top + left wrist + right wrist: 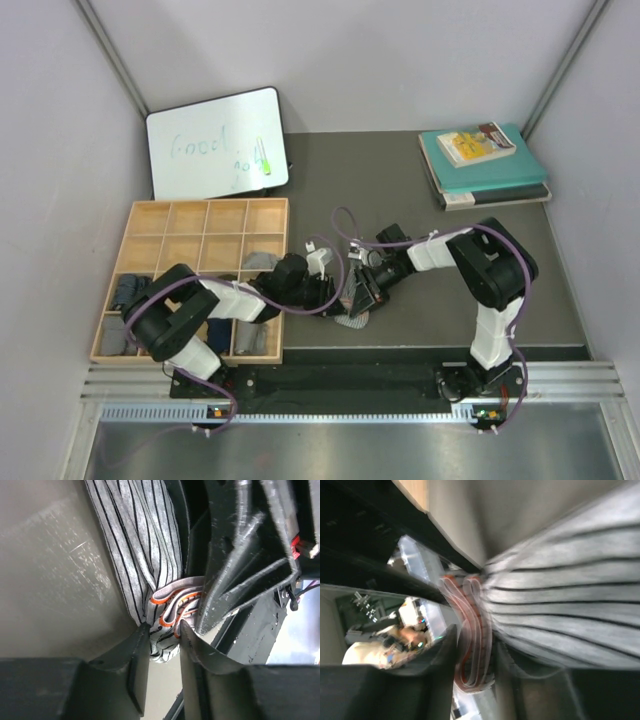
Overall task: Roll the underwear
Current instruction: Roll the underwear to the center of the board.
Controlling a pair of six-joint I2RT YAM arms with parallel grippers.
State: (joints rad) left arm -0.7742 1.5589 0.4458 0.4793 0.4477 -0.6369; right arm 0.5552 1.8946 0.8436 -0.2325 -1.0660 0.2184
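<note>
My left tool (pixel 164 630) clamps the striped underwear (pixel 135 545) by its bunched waistband (pixel 172 597), presumably anchoring it for rolling; my right tool (pixel 475 645) straddles that band, grip indeterminate.

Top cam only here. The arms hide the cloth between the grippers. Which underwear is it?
Observer: Left wrist view shows the striped underwear, grey with thin dark lines.
Operator: Does left have it?
Observer: Yes. The left gripper is pinching its bunched waistband, which has orange edging.
Operator: And right?
Observer: In the right wrist view the same waistband sits between the fingers of the right gripper. I can't tell whether it's clamped or loose.
</note>
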